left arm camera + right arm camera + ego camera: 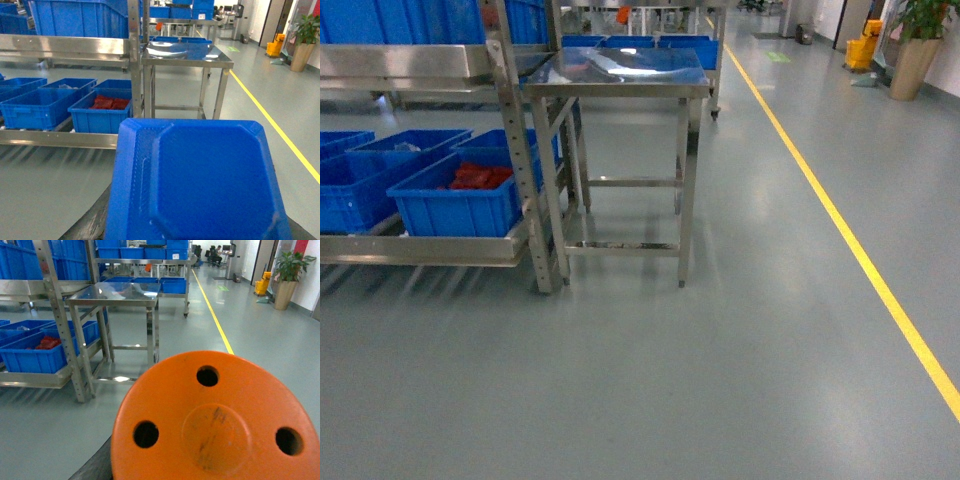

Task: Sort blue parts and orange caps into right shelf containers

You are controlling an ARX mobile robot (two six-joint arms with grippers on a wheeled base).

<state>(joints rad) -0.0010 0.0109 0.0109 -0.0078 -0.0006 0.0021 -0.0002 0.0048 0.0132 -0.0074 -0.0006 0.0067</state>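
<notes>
A blue part (200,180), a flat moulded tray shape, fills the lower half of the left wrist view. It hides my left gripper's jaws, and only a dark finger (92,222) shows at its lower left. An orange cap (215,425) with round holes fills the right wrist view in the same way, a dark finger (95,465) beside it. Both pieces hang above the floor. Blue containers (460,210) sit on the low shelf of a steel rack at the left; one holds red pieces (480,177). Neither gripper shows in the head view.
A steel table (615,90) stands just right of the rack post (520,150). More blue crates (650,45) sit behind it. A yellow floor line (850,240) runs along the right. A potted plant (917,50) and a yellow mop bucket (865,48) stand far right.
</notes>
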